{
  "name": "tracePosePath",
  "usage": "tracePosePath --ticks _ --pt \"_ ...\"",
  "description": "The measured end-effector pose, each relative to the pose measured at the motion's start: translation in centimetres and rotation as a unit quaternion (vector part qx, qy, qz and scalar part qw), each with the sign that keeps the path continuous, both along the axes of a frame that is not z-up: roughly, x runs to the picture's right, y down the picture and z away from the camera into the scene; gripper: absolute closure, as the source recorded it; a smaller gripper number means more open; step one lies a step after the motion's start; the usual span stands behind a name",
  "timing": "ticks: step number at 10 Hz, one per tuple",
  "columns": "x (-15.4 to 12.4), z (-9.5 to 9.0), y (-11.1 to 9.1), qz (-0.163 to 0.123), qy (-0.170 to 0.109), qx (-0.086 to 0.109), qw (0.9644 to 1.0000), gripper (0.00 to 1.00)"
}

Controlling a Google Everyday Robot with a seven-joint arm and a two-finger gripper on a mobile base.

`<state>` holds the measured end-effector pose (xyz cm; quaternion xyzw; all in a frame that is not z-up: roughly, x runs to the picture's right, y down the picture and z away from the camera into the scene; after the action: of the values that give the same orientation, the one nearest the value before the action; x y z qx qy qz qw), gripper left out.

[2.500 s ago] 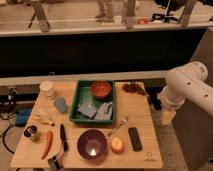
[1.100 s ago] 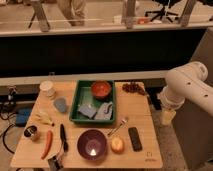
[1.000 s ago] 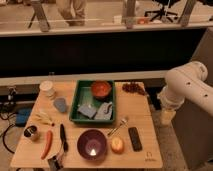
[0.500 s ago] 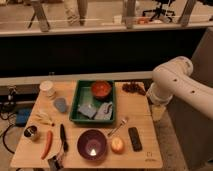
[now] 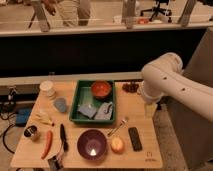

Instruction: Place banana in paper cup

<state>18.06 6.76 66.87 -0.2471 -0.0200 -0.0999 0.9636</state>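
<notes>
One gripper (image 5: 150, 109) hung under white arm (image 5: 167, 82) at right edge of table (image 5: 150, 152), just right of green tray (image 5: 75, 102). How wide it stood, and whether it held anything: could not tell. Banana (image 5: 44, 119) lay well apart at table's left, near blue cup (image 5: 60, 105), in front of paper cup (image 5: 48, 89), behind chili pepper (image 5: 47, 142).

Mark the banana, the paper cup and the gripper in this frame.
banana (image 5: 44, 119): camera view, middle of the curved fruit.
paper cup (image 5: 47, 90): camera view, its side wall.
gripper (image 5: 150, 110): camera view, pale tip under the arm (image 5: 170, 80), at the right edge of the table (image 5: 152, 150).
</notes>
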Motion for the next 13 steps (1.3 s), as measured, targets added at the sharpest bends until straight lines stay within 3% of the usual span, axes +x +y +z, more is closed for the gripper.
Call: tracePosePath --ticks 3,6,9,13 --pt "-1.4 -0.4 -0.4 -0.016 -0.014 0.005 0.9998 0.20" --pt "-5.5 -0.8 -1.5 -0.038 -0.039 0.012 0.9984 0.20" --pt "-6.7 -1.0 -2.1 -0.054 -0.052 0.018 0.9970 0.20" --pt "-10.8 -0.9 -2.8 -0.074 -0.074 0.024 0.9942 0.20"
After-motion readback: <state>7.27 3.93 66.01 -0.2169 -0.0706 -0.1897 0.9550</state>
